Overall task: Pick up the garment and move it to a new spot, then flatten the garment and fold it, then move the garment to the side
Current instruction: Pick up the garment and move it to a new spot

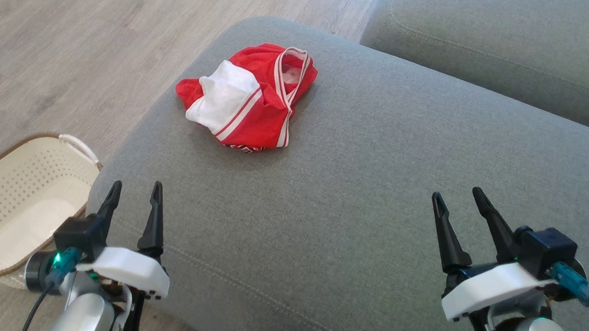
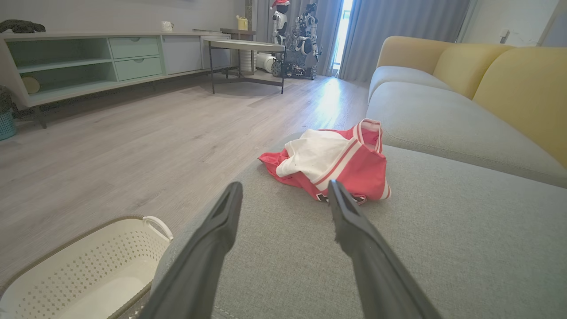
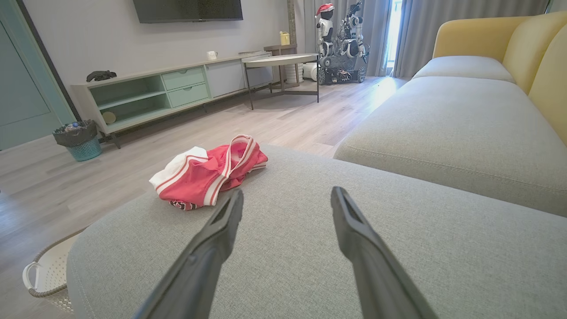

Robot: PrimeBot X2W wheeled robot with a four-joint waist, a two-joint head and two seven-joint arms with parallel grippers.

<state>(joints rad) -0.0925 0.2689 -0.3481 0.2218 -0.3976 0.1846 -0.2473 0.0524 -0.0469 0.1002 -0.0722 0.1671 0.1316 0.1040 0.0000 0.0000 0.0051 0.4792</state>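
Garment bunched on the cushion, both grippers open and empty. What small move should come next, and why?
Probably reach the left gripper forward toward the garment. It lies crumpled on the cushion's far left part, untouched, ahead of both open grippers and nearer the left one than the right gripper, so closing that gap likely comes first.

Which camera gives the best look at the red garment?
Head view: it looks down on the whole crumpled garment on the cushion. Both wrist views see it low and side-on, far edge hidden.
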